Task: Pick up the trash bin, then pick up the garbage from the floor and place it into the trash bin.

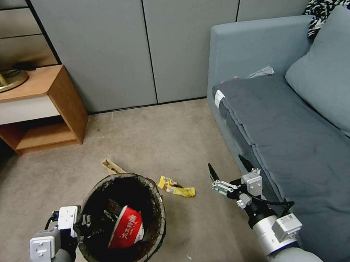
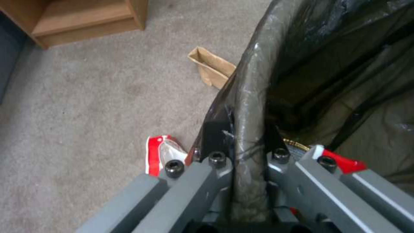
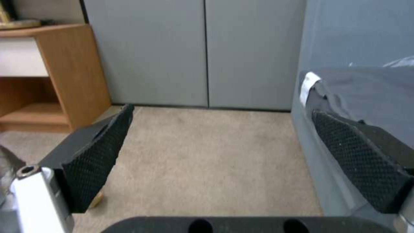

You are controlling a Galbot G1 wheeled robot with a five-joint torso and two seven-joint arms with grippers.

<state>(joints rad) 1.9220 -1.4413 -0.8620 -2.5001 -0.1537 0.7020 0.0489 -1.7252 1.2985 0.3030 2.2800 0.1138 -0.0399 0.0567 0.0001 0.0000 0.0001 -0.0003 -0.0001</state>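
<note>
Carpet (image 1: 175,139) open btwn trash bin (image 1: 158,229), sofa edge (image 1: 224,135), right end effector (image 1: 230,168) spread.

You can't see much of the crumpled brown paper bag (image 1: 112,166), since the round trash bin with the dark bag liner (image 1: 151,189) covers its near end. The red-and-white packet on the carpet (image 2: 159,152) is half hidden behind your left end effector (image 2: 248,145). The red bowl-shaped container's (image 1: 126,228) print is large enough to read.
</note>
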